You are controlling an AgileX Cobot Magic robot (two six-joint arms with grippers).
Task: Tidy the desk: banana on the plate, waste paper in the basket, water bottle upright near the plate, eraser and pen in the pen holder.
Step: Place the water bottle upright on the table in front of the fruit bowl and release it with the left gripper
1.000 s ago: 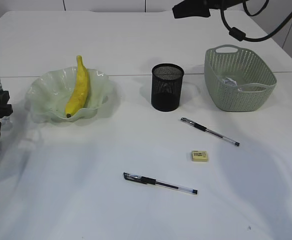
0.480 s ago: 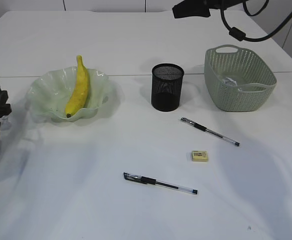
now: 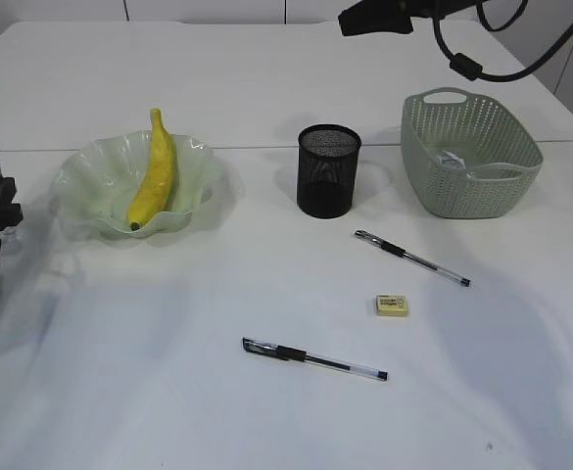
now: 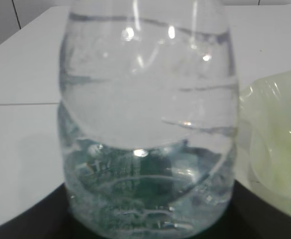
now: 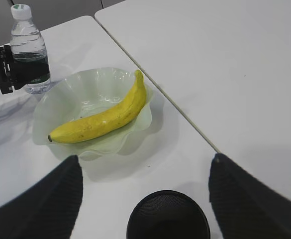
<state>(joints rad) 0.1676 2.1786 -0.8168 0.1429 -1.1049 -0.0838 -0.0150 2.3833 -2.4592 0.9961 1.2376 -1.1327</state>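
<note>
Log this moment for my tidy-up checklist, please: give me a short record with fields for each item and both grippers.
banana: lying in the plate
water bottle: upright beside the plate, left gripper around it
waste paper: in the basket
pen holder: standing; contents not visible
pens: two on the table, one near the pen holder, one nearer the front edge
eraser: on the table between the pens
right gripper: open, empty, above the pen holder

The white table (image 3: 266,88) carries a plate (image 3: 90,181), mesh pen holder (image 3: 328,171), basket (image 3: 467,157), two pens (image 3: 411,258) (image 3: 313,358), eraser (image 3: 392,305), and upright water bottle (image 5: 30,50).
</note>
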